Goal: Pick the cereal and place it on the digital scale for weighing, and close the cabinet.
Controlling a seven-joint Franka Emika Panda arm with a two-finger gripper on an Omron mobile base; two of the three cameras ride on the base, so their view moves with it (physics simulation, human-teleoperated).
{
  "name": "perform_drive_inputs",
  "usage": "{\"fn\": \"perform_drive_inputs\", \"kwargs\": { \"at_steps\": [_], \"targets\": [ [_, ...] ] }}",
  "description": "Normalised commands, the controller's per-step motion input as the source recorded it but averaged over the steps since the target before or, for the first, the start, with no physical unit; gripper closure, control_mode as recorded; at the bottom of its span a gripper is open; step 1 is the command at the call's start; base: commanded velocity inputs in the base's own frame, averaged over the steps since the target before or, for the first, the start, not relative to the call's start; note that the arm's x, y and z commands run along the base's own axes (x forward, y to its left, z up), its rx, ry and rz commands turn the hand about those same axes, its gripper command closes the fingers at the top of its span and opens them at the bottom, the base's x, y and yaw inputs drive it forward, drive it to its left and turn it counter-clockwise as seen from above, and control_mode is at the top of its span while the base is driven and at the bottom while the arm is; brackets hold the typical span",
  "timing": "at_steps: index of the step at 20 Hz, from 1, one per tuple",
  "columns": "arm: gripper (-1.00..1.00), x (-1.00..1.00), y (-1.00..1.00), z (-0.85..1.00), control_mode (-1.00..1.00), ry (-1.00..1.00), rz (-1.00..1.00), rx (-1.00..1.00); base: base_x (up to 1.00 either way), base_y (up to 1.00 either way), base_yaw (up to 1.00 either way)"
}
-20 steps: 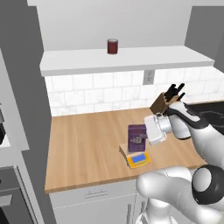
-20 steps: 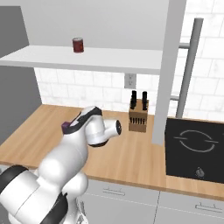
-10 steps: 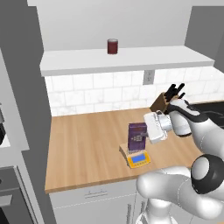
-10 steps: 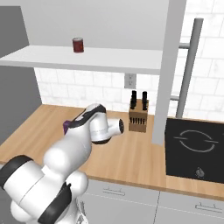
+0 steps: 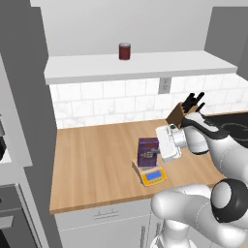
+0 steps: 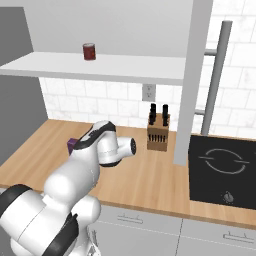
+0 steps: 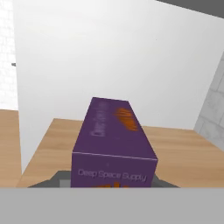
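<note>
Cereal (image 5: 147,151) upright on scale (image 5: 153,176), directly ahead of gripper (image 5: 162,147), touching it; jaws clamped on cereal. Counter (image 5: 97,164) beneath.

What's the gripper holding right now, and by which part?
The gripper is shut on the cereal box, gripping its side nearest the arm, with the box standing over the scale. Exact finger contact is hidden.

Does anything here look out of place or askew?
Nothing is spilled or damaged. The cereal stands upright on the scale, with the gripper at its side. One loose end: the cabinet door is open, and a can sits on its shelf.
</note>
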Motion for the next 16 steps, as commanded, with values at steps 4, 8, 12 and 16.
{"fn": "perform_drive_inputs", "kwargs": {
  "at_steps": [4,8,12,16],
  "targets": [
    [1.00,0.00,-0.14,0.00,-1.00,0.00,0.00,0.01,0.00,0.00,0.00],
    [1.00,0.00,-0.30,0.00,-1.00,0.00,0.00,0.01,0.00,0.00,0.00],
    [1.00,0.00,-0.08,0.00,-1.00,0.00,0.00,0.00,0.00,0.00,0.00],
    [1.00,0.00,0.11,0.00,-1.00,0.00,0.00,0.00,0.00,0.00,0.00]
  ]
}}
